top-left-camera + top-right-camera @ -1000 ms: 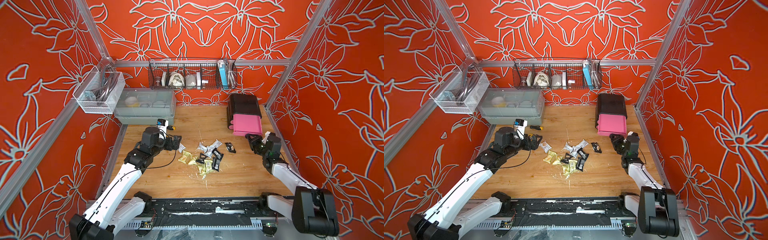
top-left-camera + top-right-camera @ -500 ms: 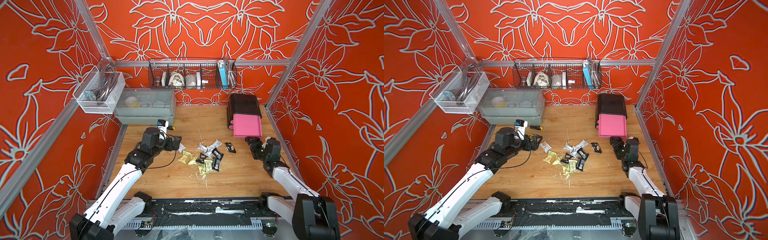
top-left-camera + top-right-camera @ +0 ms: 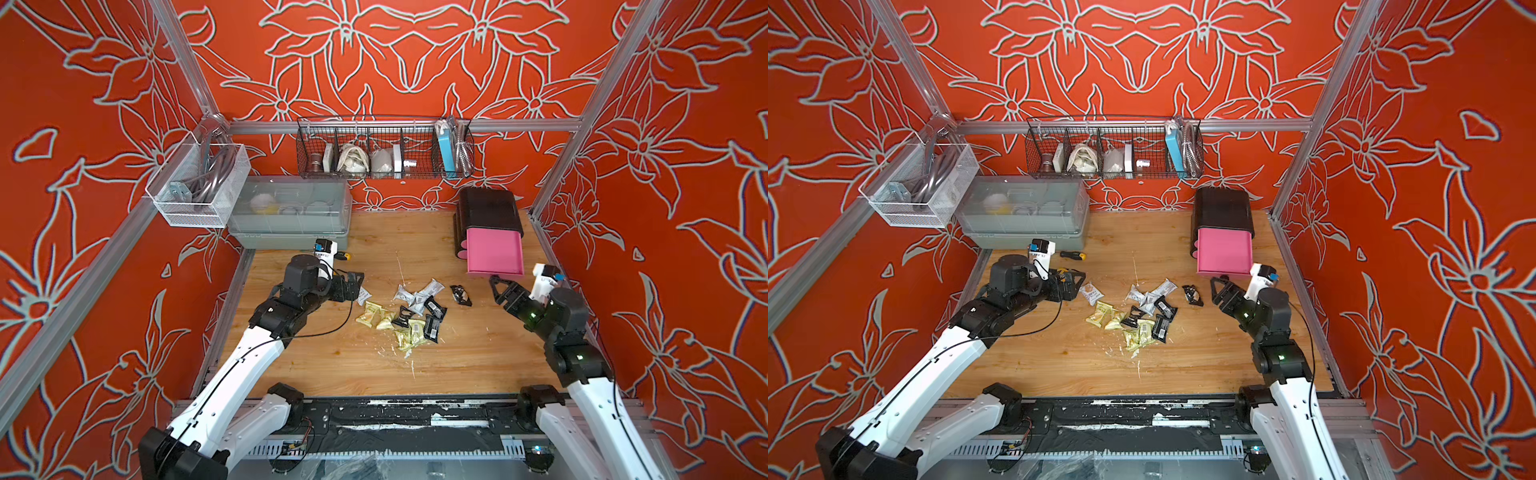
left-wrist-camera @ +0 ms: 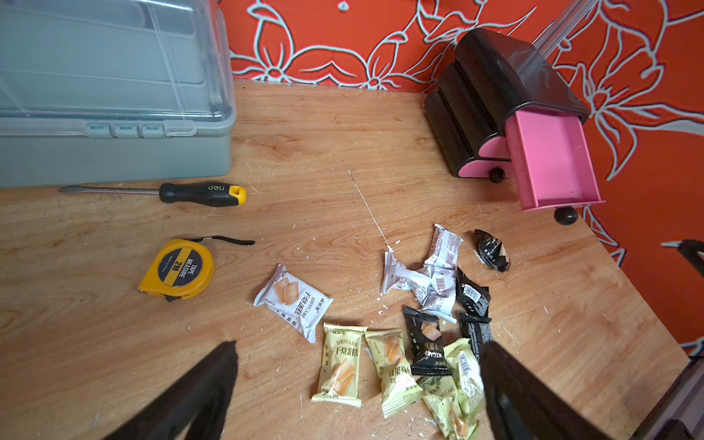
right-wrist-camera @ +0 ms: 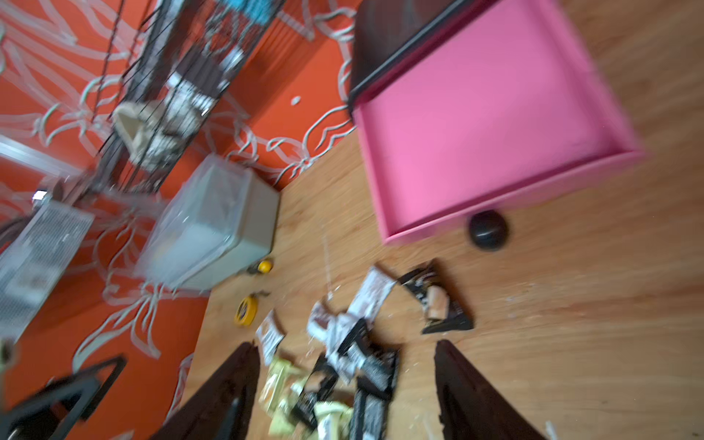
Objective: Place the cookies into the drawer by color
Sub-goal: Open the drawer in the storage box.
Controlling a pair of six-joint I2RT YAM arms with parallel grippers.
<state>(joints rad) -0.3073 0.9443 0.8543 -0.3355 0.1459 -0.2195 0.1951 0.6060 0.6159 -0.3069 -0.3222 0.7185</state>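
Twelve or so cookies (image 3: 409,313) lie heaped mid-table (image 3: 478,353), taking the back wall as twelve o'clock; one black packet (image 3: 461,296) sits apart at the heap's two o'clock. At one o'clock from the heap stands the drawer (image 3: 488,208), its top tray (image 3: 494,251) pulled out, pink and empty; the right gripper (image 3: 495,289), jaws spread and holding nothing, hovers at three o'clock of that black packet, just below the tray's knob (image 4: 565,215). The left gripper (image 3: 356,286), jaws wide apart and empty, waits at nine o'clock beside a white packet (image 3: 363,295). Likely step: fetching the lone black packet; pinch across its narrow width, lift clear of the tray's front wall, release over bare pink floor, avoiding the knob.
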